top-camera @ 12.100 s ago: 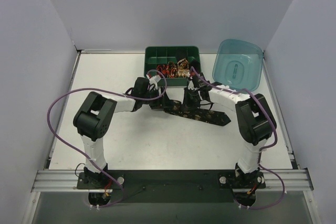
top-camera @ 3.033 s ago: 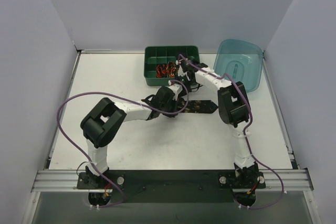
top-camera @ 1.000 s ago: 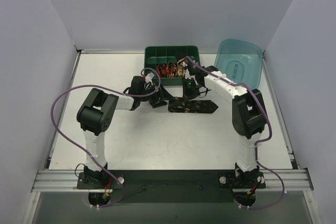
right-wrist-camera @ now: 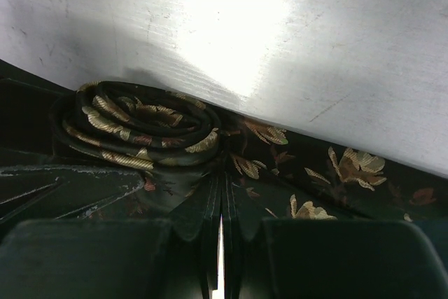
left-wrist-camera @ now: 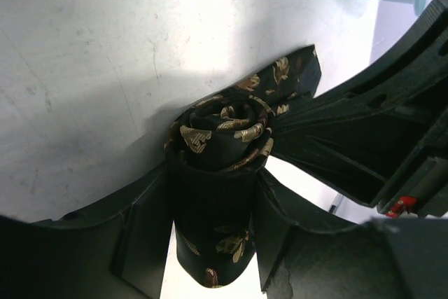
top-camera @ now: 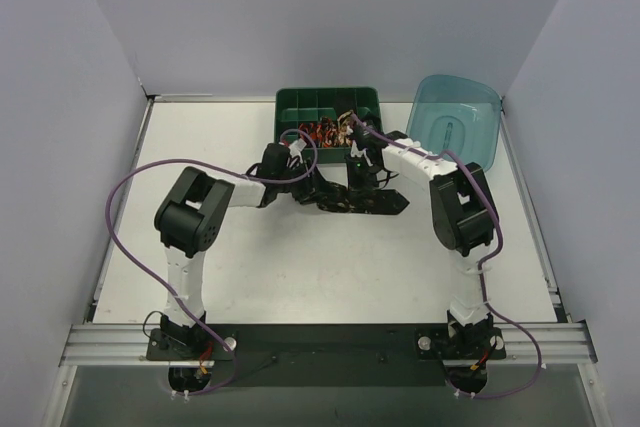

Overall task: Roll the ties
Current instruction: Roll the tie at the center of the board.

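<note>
Reading the top view from the bottom edge up: the arm bases [top-camera: 185, 342] sat at the lower edge, and both arms reached in to meet at frame centre over the white table [top-camera: 250, 267].

The left gripper [left-wrist-camera: 213, 173] was clamped on the tie [left-wrist-camera: 224, 127]. In the left wrist view the coiled end sat between the fingers [left-wrist-camera: 140, 243], both against its sides as far as I could see, with the spiral facing the camera.

The right gripper [right-wrist-camera: 220, 197] had its fingers together, only a hairline slit between them. Its tips were down on the fabric right where the coil met the flat tail. I couldn't tell whether any cloth was nipped.

The unrolled tail lay flat on the table, running right of centre in the top view.

Above that, at upper centre, the green tray [top-camera: 283, 112] held rolled ties [top-camera: 322, 133] in its lower part in frame. The teal tub [top-camera: 470, 97] sat at upper right, near the tray but not touching it.
</note>
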`<state>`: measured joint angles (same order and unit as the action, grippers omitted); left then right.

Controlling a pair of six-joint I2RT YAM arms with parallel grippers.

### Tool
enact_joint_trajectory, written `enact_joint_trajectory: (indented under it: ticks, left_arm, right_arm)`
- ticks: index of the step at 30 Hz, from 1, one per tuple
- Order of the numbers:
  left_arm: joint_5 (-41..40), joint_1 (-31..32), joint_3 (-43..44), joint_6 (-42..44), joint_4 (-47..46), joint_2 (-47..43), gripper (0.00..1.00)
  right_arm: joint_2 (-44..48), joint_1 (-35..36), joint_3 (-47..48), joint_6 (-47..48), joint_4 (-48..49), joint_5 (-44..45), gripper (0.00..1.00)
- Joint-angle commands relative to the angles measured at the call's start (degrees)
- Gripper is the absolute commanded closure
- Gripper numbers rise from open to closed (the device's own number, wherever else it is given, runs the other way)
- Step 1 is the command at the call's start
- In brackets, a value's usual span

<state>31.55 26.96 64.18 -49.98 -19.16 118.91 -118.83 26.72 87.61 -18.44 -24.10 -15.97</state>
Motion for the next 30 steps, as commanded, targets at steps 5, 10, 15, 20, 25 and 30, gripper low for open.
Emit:
enact_joint_trajectory:
  ticks: [5,10,15,20,25,30]
  left_arm:
    - [-6.76,0.55,9.11,12.07,19.05,-4.39,0.47]
    - [-10.36,0.81,14.47,17.89,32.50,-5.45,0.47]
    - [-17.48,2.22,18.87,23.87,43.47,-6.32,0.47]
    - [-24.76,4.06,23.79,27.82,50.79,-6.15,0.46]
    - [-31.10,6.43,26.60,29.58,55.80,-5.97,0.46]
    - [-39.10,9.07,30.03,30.46,59.15,-4.75,0.46]
  right_arm:
    - [-2.11,2.54,2.12,-2.04,0.80,-3.63,1.00]
    - [-3.60,4.30,4.14,-2.92,1.51,-5.30,1.00]
    - [-4.13,5.10,5.37,-4.24,2.21,-7.32,1.00]
    - [-0.54,4.66,3.89,-4.24,2.21,-7.24,1.00]
    - [4.03,2.91,1.69,-4.59,2.56,-8.11,1.00]
    - [6.94,0.97,-0.95,-4.68,2.65,-8.20,1.00]
